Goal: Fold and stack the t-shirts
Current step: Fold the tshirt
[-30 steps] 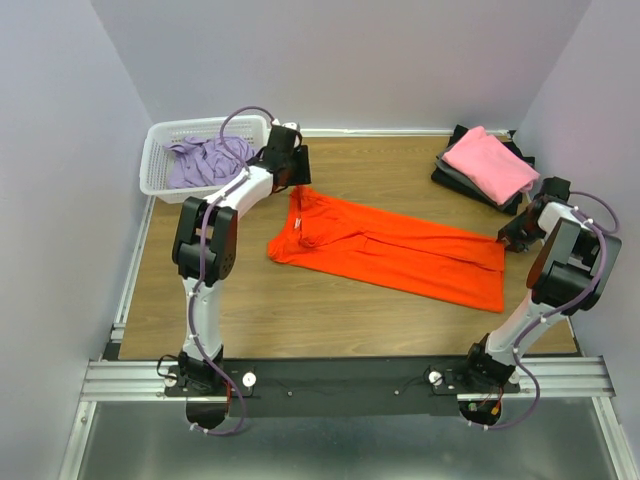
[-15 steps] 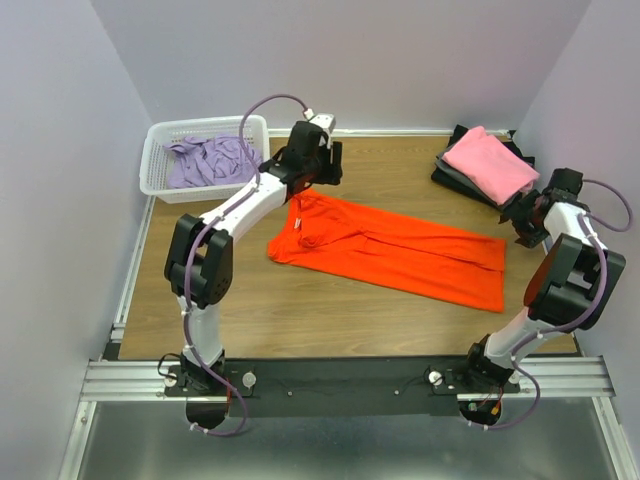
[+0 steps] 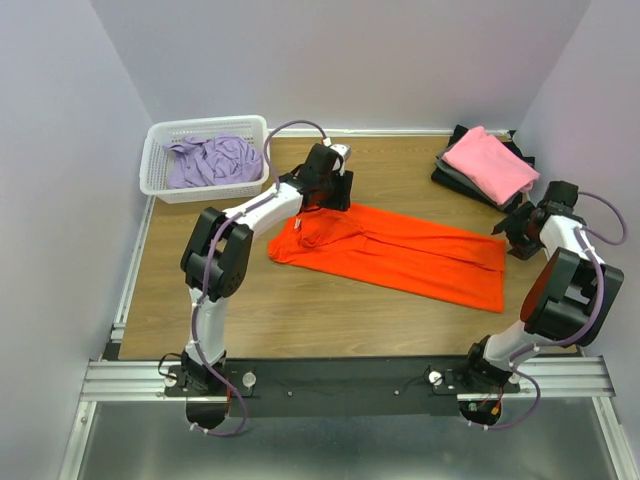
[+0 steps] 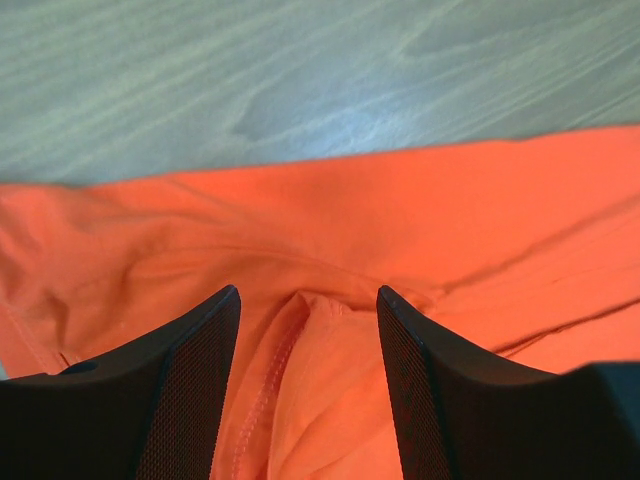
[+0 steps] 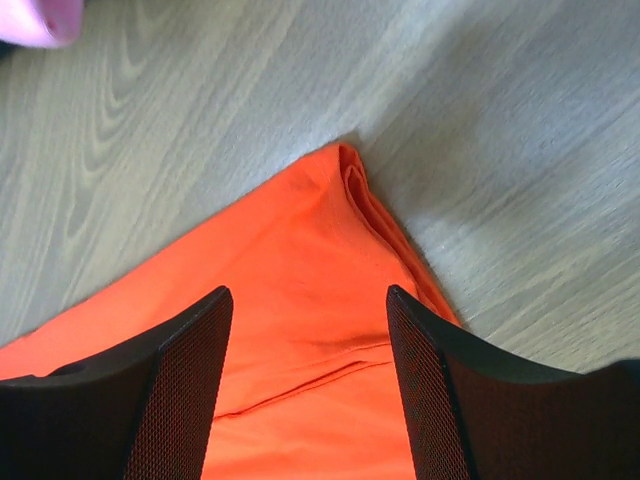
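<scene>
End effectors (image 4: pixel 308 298) (image 5: pixel 308 295) hover spread above orange t-shirt (image 3: pixel 400 255) ends.

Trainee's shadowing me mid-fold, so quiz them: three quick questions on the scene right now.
1. True or false: the right end effector is clamped on the orange t-shirt.
2. Which colour tops the stack at the far right? A) pink B) green C) white
3. Fill in: the lavender t-shirt lies in the white ____.
Key: 1 false, it is open; 2 A; 3 basket.
</scene>
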